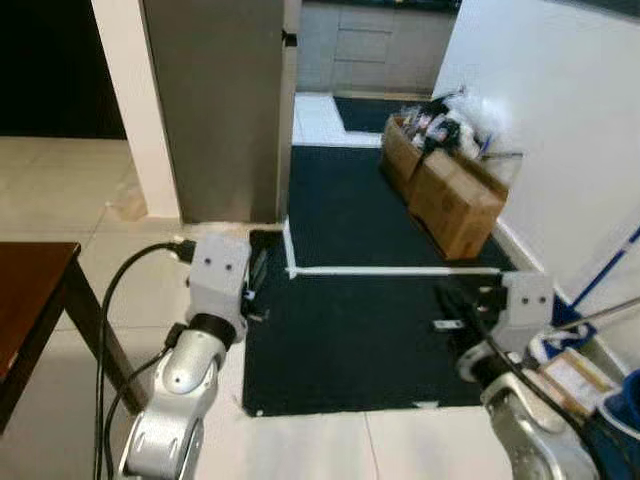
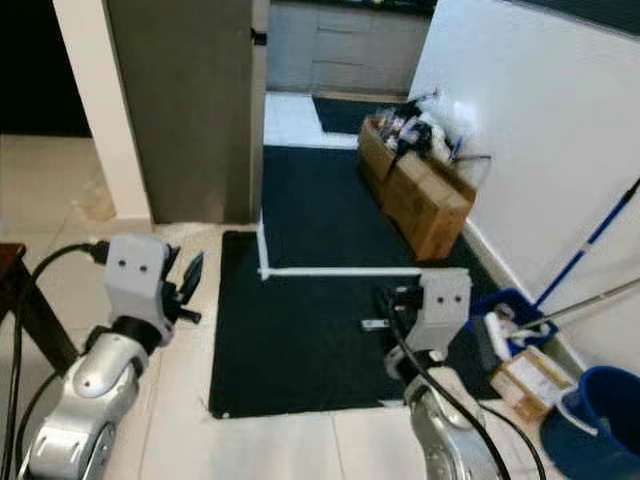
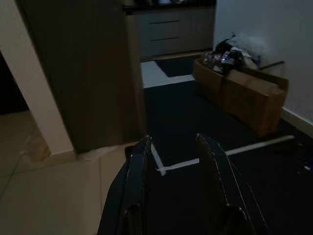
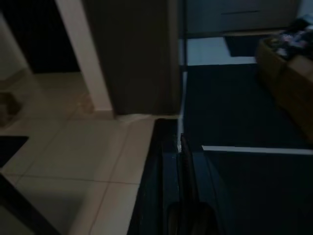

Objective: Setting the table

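Two empty hands: left hand (image 3: 171, 161) parted, right hand (image 4: 180, 161) closed; the dark wooden surface (image 1: 30, 290) lies leftward, nearer the left arm.

Left gripper (image 3: 172, 161) with two long black fingers (image 3: 138, 186) spread apart, over dark floor mat (image 3: 205, 117) with white tape line (image 3: 254, 145), brown cardboard boxes (image 3: 249, 95), grey drawer cabinet (image 3: 171, 30) beyond.

Tiled floor (image 1: 70, 190) carried dark mats (image 1: 350, 330); cardboard boxes (image 1: 445, 190) far right; wooden table (image 1: 35, 290) near left.
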Available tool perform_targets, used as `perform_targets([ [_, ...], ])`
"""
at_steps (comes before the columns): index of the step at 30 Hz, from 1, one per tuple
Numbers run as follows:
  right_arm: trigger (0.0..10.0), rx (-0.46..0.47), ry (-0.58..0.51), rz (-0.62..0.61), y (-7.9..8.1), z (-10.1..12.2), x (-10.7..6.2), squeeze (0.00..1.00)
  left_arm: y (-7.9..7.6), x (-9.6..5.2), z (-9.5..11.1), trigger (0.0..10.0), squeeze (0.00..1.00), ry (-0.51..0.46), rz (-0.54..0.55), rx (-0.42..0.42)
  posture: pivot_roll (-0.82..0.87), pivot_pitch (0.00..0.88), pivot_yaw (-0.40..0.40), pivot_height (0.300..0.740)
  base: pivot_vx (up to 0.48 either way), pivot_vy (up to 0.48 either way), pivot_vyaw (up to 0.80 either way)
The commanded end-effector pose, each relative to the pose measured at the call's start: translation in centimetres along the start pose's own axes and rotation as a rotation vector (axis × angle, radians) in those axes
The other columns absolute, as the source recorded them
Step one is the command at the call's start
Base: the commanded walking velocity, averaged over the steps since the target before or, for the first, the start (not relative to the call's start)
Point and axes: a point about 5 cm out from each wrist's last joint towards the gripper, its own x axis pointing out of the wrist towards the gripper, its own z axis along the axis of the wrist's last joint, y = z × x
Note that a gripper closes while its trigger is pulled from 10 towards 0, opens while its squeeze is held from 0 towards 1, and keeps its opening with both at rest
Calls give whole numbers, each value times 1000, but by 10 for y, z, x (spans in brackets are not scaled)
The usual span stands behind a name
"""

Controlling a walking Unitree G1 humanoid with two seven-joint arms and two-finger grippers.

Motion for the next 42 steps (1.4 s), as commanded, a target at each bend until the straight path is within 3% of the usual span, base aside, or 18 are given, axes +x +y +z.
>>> perform_targets([
  [1, 10000, -8, 17, 8, -2, -2, -4, 0, -6, -3, -4, 10000, 0, 25, -24, -17, 34, 80, 20, 740, 0, 0, 0],
  [12, 10000, 14, -7, 32, 1, 2, -2, 0, -7, -1, -7, 10000, 0, 38, -36, -26, 30, 73, 22, 740, 0, 0, 520],
  [16, 10000, 100, -43, -16, -5, 7, -1, 0, -9, -3, -9, 10000, 0, 47, -42, -26, 30, 73, 22, 740, 0, 0, 797],
  [17, 10000, 207, -81, -33, -8, 13, 1, 0, -9, -3, -9, 10000, 0, 49, -44, -23, 33, 75, 25, 740, 0, 0, 794],
  [20, 10000, 399, -161, -16, -10, 25, 2, 0, -8, -3, -9, 10000, 0, 51, -44, -20, 33, 75, 25, 740, 0, 0, 794],
  [21, 10000, 399, -161, -16, -10, 25, 2, 0, -8, -3, -9, 10000, 0, 51, -44, -20, 33, 75, 25, 740, 0, 0, 794],
  [24, 10000, 547, -236, 61, -6, 38, 1, 0, -7, -3, -10, 10000, 0, 52, -43, -17, 37, 72, 28, 740, 0, 0, 792],
  [42, 10000, 610, -198, 217, 11, 41, -5, 0, -6, -2, -12, 10000, 0, 64, -40, -8, 38, 77, 34, 740, 0, 0, 788],
])
